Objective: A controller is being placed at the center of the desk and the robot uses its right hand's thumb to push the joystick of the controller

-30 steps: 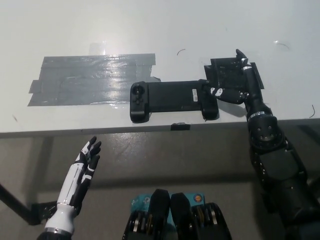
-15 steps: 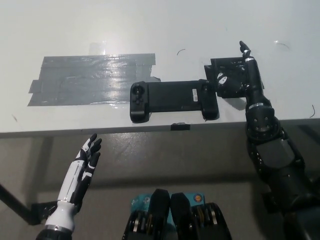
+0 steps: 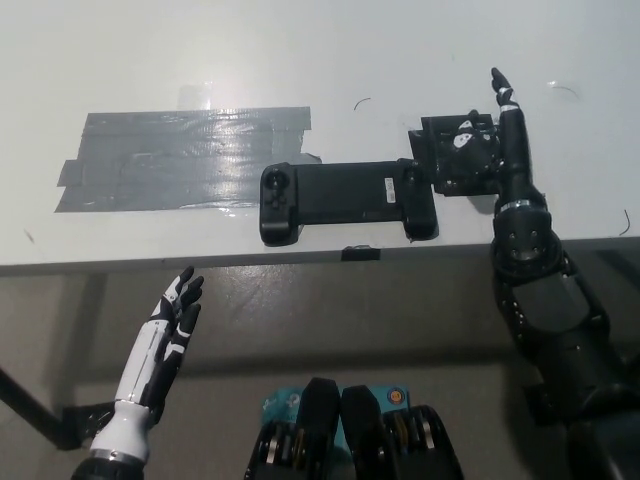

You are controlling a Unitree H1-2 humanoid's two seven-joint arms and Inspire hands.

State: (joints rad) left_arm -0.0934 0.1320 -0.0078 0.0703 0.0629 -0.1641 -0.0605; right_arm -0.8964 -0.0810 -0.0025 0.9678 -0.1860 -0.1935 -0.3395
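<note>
Right hand (image 3: 490, 140) has lifted off the controller (image 3: 345, 198) over the last 1 s; fingers now extended, grasping nothing. Controller lies just left of it on the desk (image 3: 300, 50). Thumb has left the joystick end: push likely done. Left hand (image 3: 165, 335) idles open below the desk edge.

Black patch (image 3: 452, 158) partly under the right robot hand (image 3: 490, 150); controller (image 3: 345, 200) buttons too small.
</note>
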